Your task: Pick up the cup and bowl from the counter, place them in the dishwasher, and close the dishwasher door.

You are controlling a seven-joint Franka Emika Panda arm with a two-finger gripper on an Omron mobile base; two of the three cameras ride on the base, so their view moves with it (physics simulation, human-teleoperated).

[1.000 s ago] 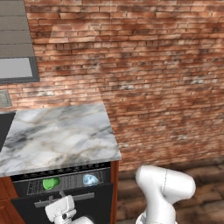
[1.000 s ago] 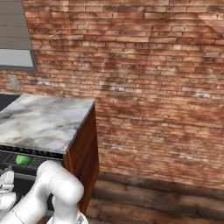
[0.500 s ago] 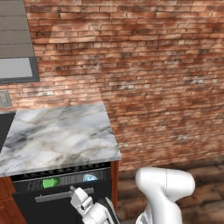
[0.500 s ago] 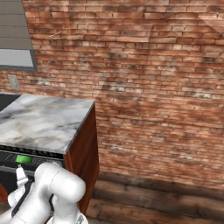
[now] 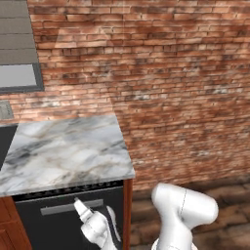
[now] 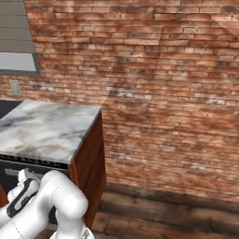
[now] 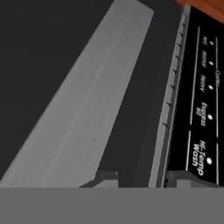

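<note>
Dishwasher door (image 5: 68,219) now stands upright and shut under the near edge of the counter (image 5: 58,151), its black panel flush below the dark control strip (image 7: 202,109) and its grey bar handle (image 5: 71,207) running across near the top. A hinged panel like this is probably stiff and fairly heavy, swinging only about its bottom edge, so a flat push high up, on or just beside the handle, gives the most leverage; the glossy face would likely let a fingertip slide. The gripper (image 5: 80,207) rests against the upper door right at the handle, and the hand view looks along the handle with the control strip's lettering to one side. Its fingertips (image 7: 107,177) stand a moderate way apart with nothing between them, but whether the jaws count as loosened or drawn in I cannot tell. A second ago the door hung partly open, with the green cup and the pale bowl visible on the rack inside; half a second ago the gap had narrowed; now it is gone and both are hidden behind the panel. The gripper has risen with the door.
</note>
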